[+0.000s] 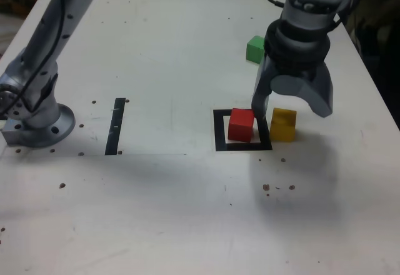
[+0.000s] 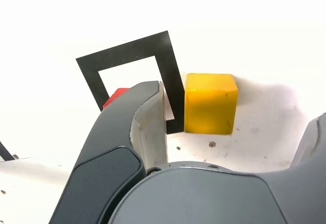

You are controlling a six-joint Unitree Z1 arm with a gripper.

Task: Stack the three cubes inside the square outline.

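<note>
The red cube [image 1: 240, 125] sits inside the square outline [image 1: 219, 131], slightly left of its middle in the exterior view. Just outside the outline's right edge rests the yellow cube [image 1: 283, 125]. My gripper [image 1: 292, 114] hangs open over the yellow cube, one finger coming down between the red and yellow cubes and the other beyond the yellow one. Farther back on the table stands the green cube [image 1: 255, 49]. In the wrist view the yellow cube [image 2: 210, 104] lies between the spread fingers of the gripper [image 2: 237, 102], beside the square outline [image 2: 127, 51]. One finger hides most of the red cube [image 2: 118, 94].
A narrow black strip [image 1: 115, 125] lies on the white table at the exterior view's left. The arm's metal base [image 1: 37, 119] is bolted near the left edge. Small dark specks dot the tabletop. The table's right edge runs close behind the gripper.
</note>
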